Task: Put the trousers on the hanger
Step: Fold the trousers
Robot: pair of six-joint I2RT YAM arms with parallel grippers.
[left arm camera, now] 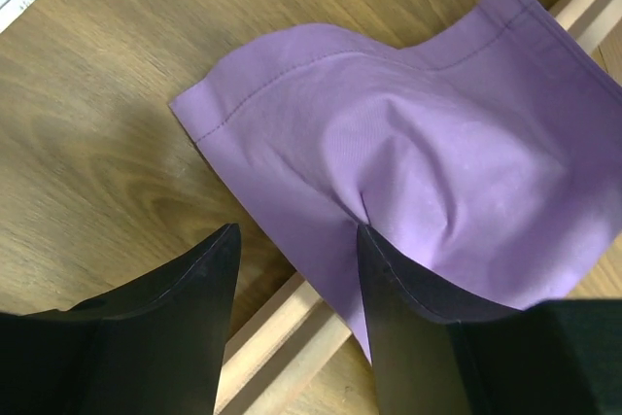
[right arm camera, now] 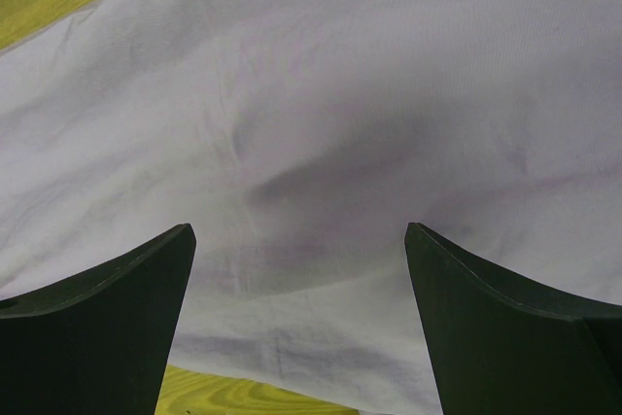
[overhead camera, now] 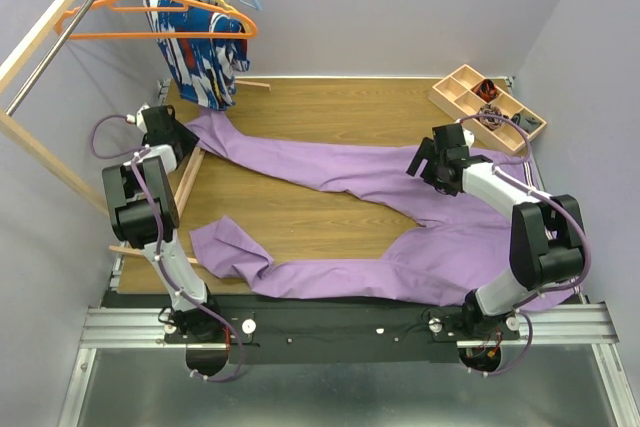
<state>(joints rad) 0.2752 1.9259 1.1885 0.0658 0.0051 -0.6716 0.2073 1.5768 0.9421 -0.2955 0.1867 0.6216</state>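
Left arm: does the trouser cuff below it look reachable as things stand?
Likely yes. The left gripper is open just above the trousers, one finger at the cuff's edge; nothing covers it, though a wooden rail lies underneath.

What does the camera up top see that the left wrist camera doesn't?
Only the top view shows the orange hanger hung up high, the patterned garment under it, the wooden tray and the right gripper. Only the left wrist view shows the stitched hem close up, with one finger touching the cloth. Both show the purple trousers, the wooden table and the open left gripper.
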